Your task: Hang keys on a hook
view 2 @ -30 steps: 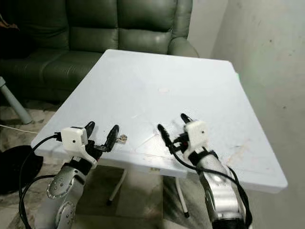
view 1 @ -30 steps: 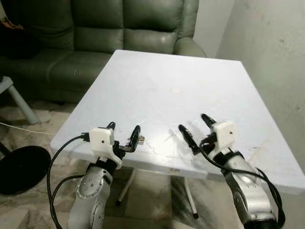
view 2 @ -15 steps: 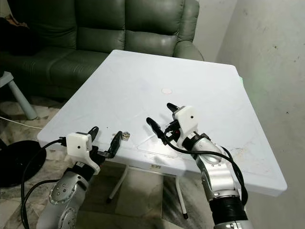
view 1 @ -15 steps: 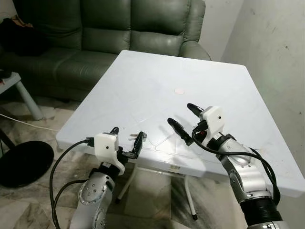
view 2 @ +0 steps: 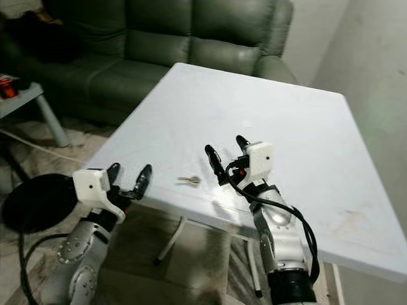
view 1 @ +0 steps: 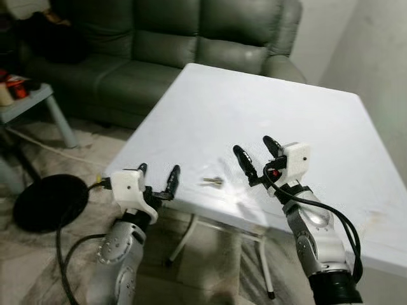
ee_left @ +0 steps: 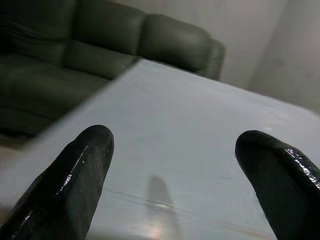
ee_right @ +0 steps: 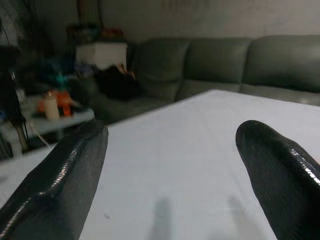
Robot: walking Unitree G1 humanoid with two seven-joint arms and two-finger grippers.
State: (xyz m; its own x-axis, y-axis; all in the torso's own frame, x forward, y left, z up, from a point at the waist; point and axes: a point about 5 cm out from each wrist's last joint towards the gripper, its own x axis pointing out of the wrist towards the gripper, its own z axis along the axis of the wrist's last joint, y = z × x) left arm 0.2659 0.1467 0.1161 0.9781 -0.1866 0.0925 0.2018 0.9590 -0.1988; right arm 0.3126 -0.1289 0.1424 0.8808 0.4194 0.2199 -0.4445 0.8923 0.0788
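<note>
A dark green sofa (view 1: 178,44) fills the far side of the room, and in front of it stands a white table (view 1: 299,121) that takes up most of the scene. To the far left is a small side table (view 1: 25,105) with clutter on it, and a round black base (view 1: 48,202) rests on the floor at the near left.

The right gripper (view 1: 255,157) hangs over the near part of the table, fingers spread apart and holding nothing. The left gripper (view 1: 157,178) sits at the table's near left edge, also spread and empty.

The keys (view 1: 213,182) lie flat on the table close to its near edge, between the two grippers and just left of the right gripper; neither gripper touches them.

As a judgement, the task is at its very start: the keys are not yet picked up, and no hook can be made out. What is left is to grasp the keys, lift them, find the hook and hang them there.
</note>
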